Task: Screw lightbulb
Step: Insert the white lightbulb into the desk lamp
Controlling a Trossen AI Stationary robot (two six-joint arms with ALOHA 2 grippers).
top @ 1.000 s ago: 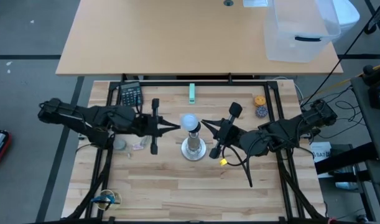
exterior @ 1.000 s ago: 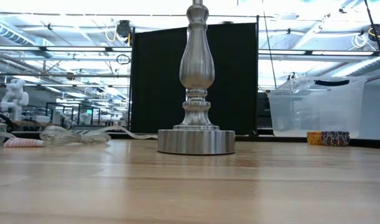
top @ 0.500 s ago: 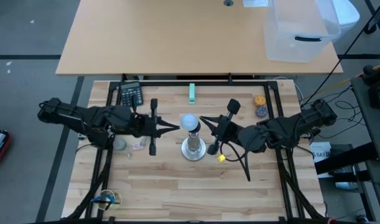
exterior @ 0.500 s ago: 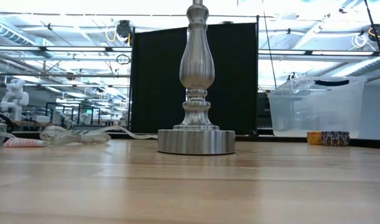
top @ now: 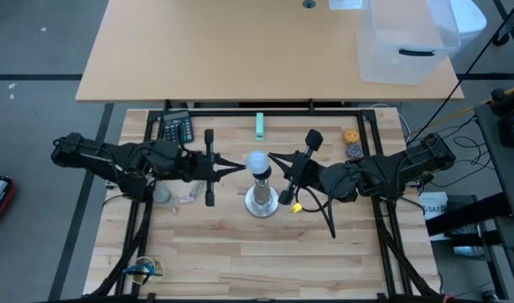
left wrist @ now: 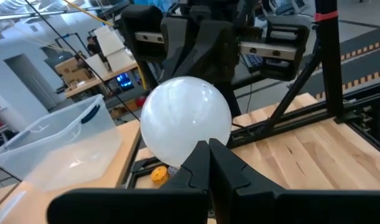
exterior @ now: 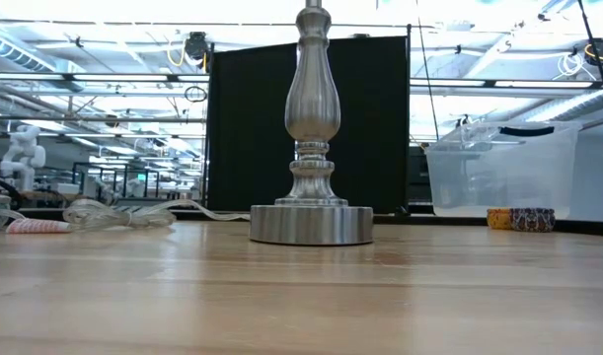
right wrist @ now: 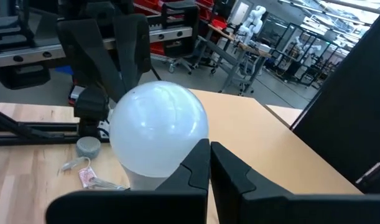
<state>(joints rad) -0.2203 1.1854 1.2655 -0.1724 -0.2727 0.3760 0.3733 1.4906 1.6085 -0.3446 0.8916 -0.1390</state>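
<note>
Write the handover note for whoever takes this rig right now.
Left pincer: shut, empty, tips just left of the lightbulb.
Right pincer: shut, empty, tips just right of it.
Lightbulb: upright on top of the silver lamp stand at mid-table, between both pincers.
Done: bulb is on the stand.
Left: how far it is screwed in cannot be seen; check seating and finish turning if loose.

My right gripper [right wrist: 209,163] has its fingers pressed together, tips right at the white lightbulb [right wrist: 158,127]. Beyond the bulb I see the left gripper [right wrist: 115,56] facing me over the wooden table [right wrist: 28,180].
</note>
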